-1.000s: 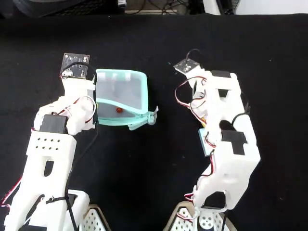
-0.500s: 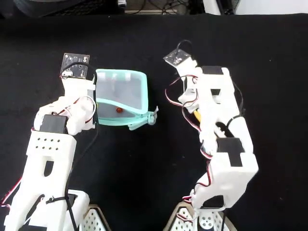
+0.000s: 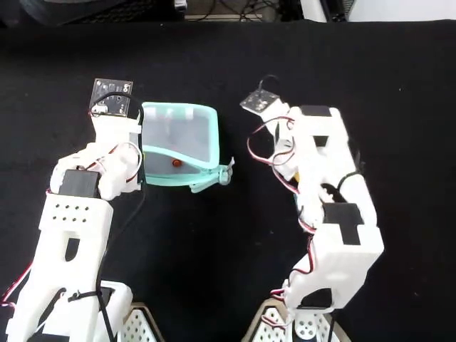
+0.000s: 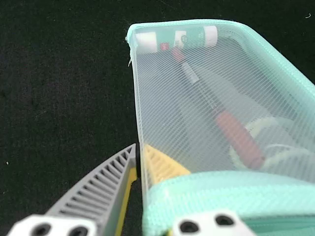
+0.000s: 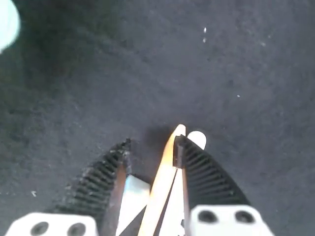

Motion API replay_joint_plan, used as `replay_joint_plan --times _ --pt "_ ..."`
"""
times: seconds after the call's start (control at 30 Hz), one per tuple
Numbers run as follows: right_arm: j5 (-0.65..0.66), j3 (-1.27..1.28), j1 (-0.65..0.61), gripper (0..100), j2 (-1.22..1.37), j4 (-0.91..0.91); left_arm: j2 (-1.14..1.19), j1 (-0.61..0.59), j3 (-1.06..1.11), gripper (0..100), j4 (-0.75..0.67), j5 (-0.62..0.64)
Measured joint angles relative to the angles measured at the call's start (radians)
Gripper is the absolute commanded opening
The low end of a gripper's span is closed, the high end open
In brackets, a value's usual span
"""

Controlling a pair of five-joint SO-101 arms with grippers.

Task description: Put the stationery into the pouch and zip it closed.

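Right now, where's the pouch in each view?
High view: pouch left of centre, on the far half of the table.
Left wrist view: across most of the picture, its mesh wall clamped in the left gripper.
Right wrist view: a pale patch at the picture's corner, possibly the pouch; cannot tell.
Shared landmark: the black table cloth.

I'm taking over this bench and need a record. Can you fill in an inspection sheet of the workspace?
Surface: black cloth.
Job's things: mint mesh pouch holding scissors, a glue stick and a red-handled tool; thin orange item between the right gripper's part-open fingers.
Clutter: nothing seen.
Grippers: left gripper pinches the pouch's edge; right gripper over items on the cloth.
Cables: thin wires looped on both arms.
Surroundings: cords beyond the cloth's far edge.
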Motion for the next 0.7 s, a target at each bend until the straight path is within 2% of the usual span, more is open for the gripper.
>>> replay_joint_plan --times 0.17,0.43,0.5,0.53,0.7 --pt "0.055 -0.018 0.041 13.3 0.040 -0.003 0.000 0.000 0.000 3 0.000 0.000" --pt "0.060 -0.040 0.074 12.9 0.104 -0.032 0.000 0.000 0.000 3 0.000 0.000" --pt "0.060 -0.057 0.074 7.9 0.117 -0.032 0.000 0.000 0.000 3 0.000 0.000" --pt "0.060 -0.064 0.074 2.0 0.123 -0.032 0.000 0.000 0.000 3 0.000 0.000" --pt "0.060 -0.095 0.083 1.2 0.146 -0.040 0.000 0.000 0.000 3 0.000 0.000"
